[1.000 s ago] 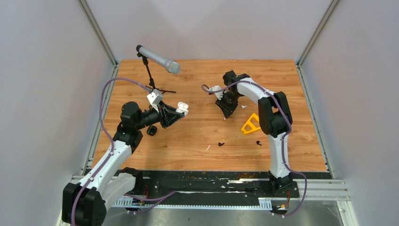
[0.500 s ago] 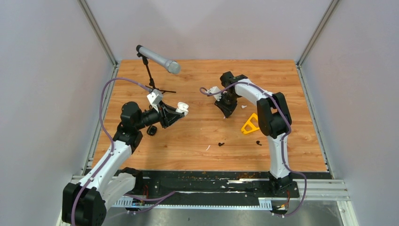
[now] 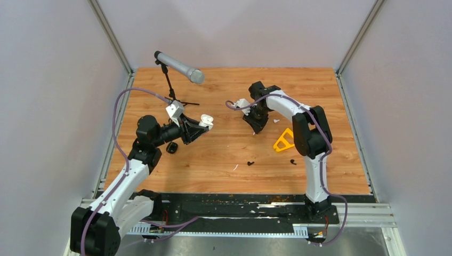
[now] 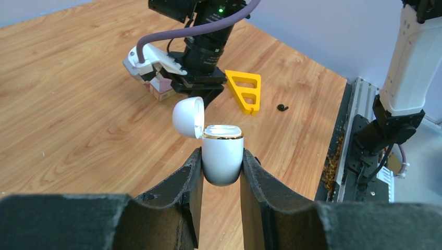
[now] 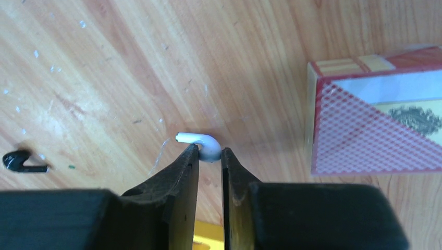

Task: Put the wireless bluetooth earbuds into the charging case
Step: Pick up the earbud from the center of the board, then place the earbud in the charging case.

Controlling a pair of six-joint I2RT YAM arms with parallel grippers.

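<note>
Since a second ago the right gripper [image 5: 209,153] has closed slightly. The left arm has barely stirred.

Nearest the bases, low in the middle of the wood-grain table [image 3: 213,154], lie a thin white sliver [image 3: 235,167], one black earbud [image 3: 250,163] and, further right, a second black earbud [image 3: 292,161]. Just above them sits a flat yellow plastic triangle [image 3: 284,140] with slotted cut-outs.

At left centre the left gripper [image 4: 221,156] clamps its black fingers on the smooth, rounded white charging case [image 4: 222,148]. The case is held upright off the table, its domed lid hinged open to the left and a gold rim round its mouth.

Right of centre, the right gripper's fingers are pinched narrow on the bulb of a glossy white earbud [image 5: 200,139], whose short stem points to the frame's left. Whether it touches the wood I cannot tell. A red, diamond-patterned card box [image 5: 372,117] lies near it, on the right of the wrist view.

Farthest, at upper left, a grey microphone [image 3: 179,66] tilts on a thin black stand.
</note>
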